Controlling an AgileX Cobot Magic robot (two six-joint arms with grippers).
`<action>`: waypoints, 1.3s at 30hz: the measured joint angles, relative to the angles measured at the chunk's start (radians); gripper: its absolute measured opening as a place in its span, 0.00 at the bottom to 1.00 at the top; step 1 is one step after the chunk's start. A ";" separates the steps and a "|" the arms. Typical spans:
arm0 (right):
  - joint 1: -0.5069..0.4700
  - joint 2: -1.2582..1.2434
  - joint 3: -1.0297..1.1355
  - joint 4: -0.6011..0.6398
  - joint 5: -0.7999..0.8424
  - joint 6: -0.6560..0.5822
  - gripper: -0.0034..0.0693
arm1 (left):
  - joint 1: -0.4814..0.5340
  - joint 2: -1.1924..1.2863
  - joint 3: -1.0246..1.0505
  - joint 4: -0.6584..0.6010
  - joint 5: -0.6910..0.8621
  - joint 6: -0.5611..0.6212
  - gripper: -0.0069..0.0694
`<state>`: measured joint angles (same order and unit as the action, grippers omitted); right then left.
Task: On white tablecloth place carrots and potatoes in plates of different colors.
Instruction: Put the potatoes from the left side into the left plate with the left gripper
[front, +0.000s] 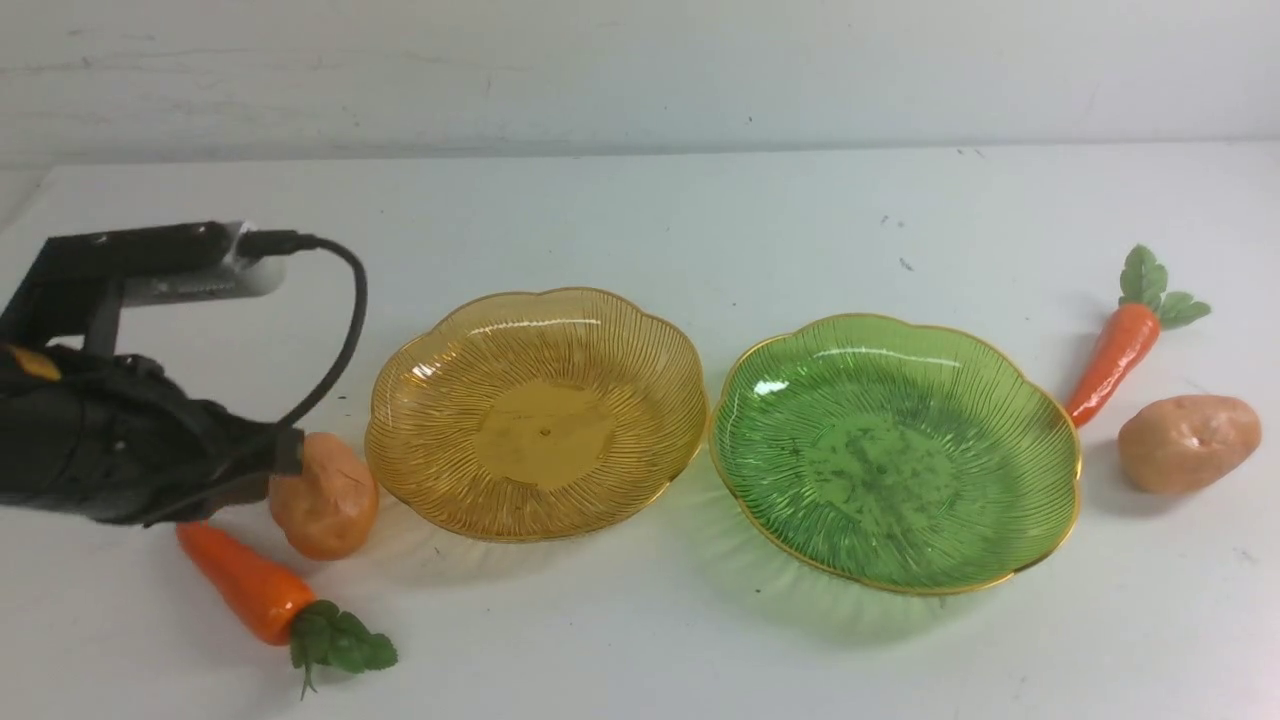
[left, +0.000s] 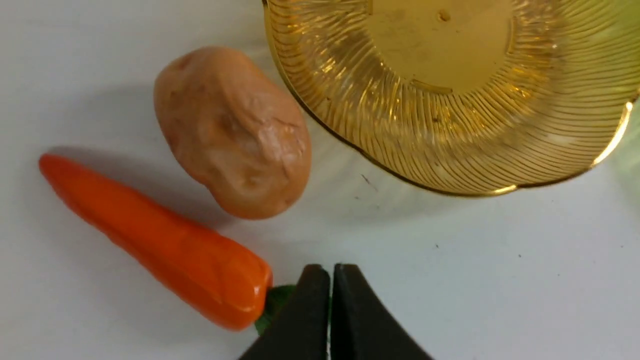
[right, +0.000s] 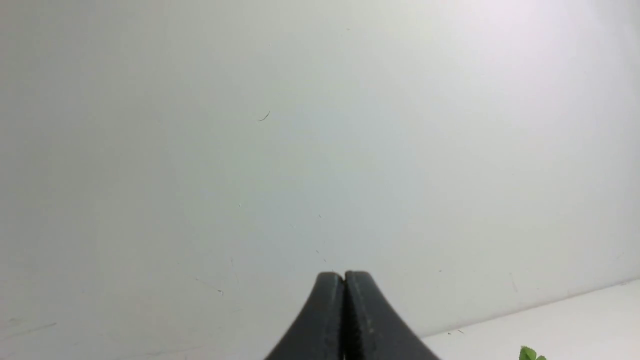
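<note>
Where the white tablecloth covers the surface, the following are laid out.

1. Amber-yellow plate: ribbed, flower-shaped, gold rim; left of centre.
2. Green plate: same pattern; just beside the amber one on its right, the rims nearly meeting.
3. Left potato: tan-orange, lumpy; on the cloth just beside the amber plate's left rim.
4. Left carrot: lying on the cloth near that potato on the robot's side, leafy top pointing right.
5. Right carrot: on the cloth just beside the green plate's right rim, leaves pointing away from the robot.
6. Right potato: on the cloth near the right carrot's tip.
7. Left end effector: jaws pressed together, gripping nothing; above the left carrot's green top, contact not discernible.
8. Right end effector: jaws closed, gripping nothing; seen against the pale wall; outside the front view.

All four vegetables lie outside the plates.
</note>
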<state>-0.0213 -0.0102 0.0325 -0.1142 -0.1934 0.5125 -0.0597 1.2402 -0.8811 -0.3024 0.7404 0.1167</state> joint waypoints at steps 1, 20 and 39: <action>0.000 0.000 0.000 0.000 -0.001 0.001 0.03 | 0.000 0.041 -0.026 0.006 -0.001 0.000 0.09; 0.373 0.619 -0.677 0.173 1.217 -0.223 0.03 | 0.000 0.489 -0.246 0.234 0.007 -0.239 0.90; 0.380 0.640 -0.680 0.276 1.138 -0.290 0.03 | 0.000 0.556 -0.373 0.313 0.098 -0.277 0.57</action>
<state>0.3582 0.6297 -0.6474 0.1623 0.9447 0.2223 -0.0597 1.7960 -1.2545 0.0108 0.8388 -0.1603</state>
